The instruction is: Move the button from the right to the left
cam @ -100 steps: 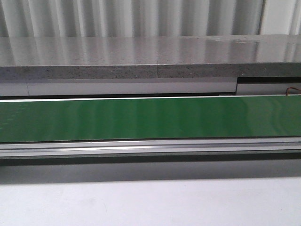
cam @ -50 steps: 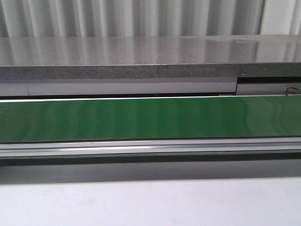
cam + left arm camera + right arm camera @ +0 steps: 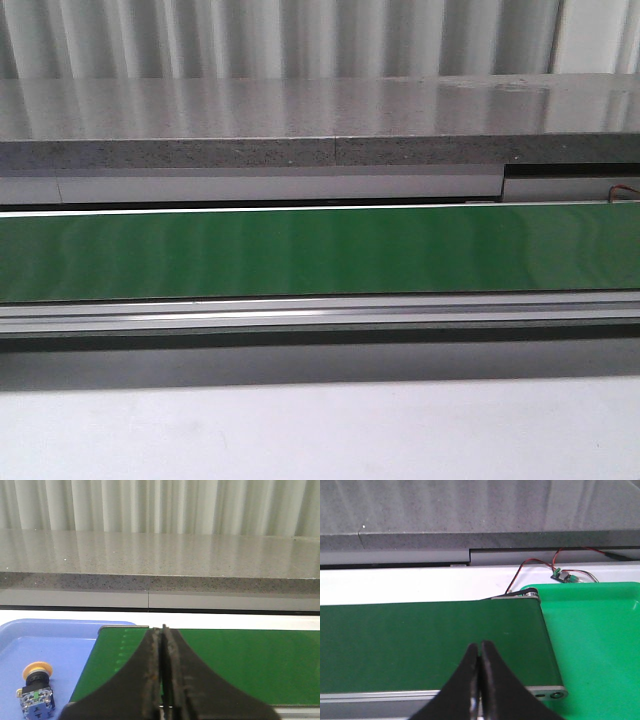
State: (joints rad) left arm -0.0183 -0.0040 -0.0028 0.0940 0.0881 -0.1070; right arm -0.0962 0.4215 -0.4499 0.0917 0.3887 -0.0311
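A long green conveyor belt (image 3: 320, 250) runs side to side across the front view, with a grey speckled stone ledge (image 3: 300, 125) behind it and a pale desk (image 3: 320, 430) surface in front. Neither arm shows in this view.

In the left wrist view, the left gripper (image 3: 163, 670) hangs over the belt's end, its two dark fingers (image 3: 150, 680) pressed together with nothing between them. Beside that end of the belt sits a blue tray (image 3: 50, 645). The button (image 3: 36, 689) rests in this tray, orange-yellow cap up, blue contact block below.

In the right wrist view, the right gripper (image 3: 480, 680) is likewise closed and empty above the belt's other end, next to a green tray (image 3: 595, 645). Red and black wires (image 3: 540, 565) lead to a small circuit board (image 3: 563, 575) behind it.
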